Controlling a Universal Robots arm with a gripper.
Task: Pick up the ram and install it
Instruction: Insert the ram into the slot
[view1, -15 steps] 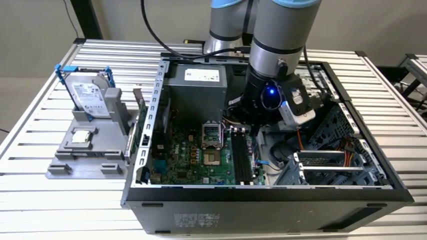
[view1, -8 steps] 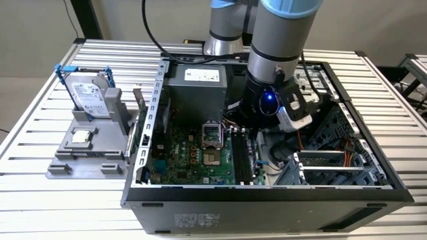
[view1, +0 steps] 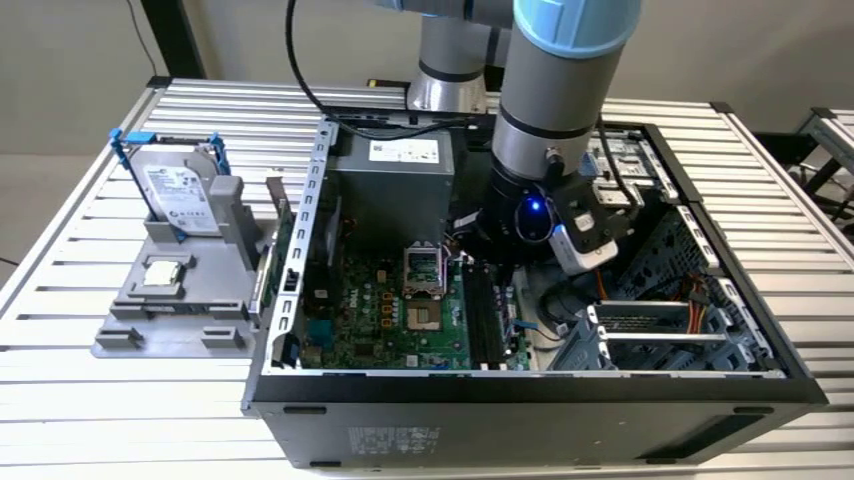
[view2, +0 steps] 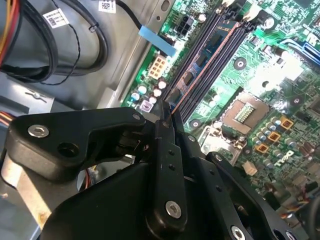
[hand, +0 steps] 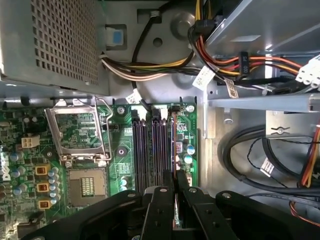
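Setting: slatted metal table (view1: 107, 420), open black computer case (view1: 534, 385).
Gripper (hand: 173, 187): fingers pinched onto thin green ram stick (view2: 212, 50), edge-on in black motherboard slot (hand: 173, 150).
Risk: tilt could jam the stick.

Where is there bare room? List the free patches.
Free: table slats in front of the grey stand, and beyond the case on the exterior view's right. Crowded: inside the case, jaws clamp the ram at the slots beside cables.
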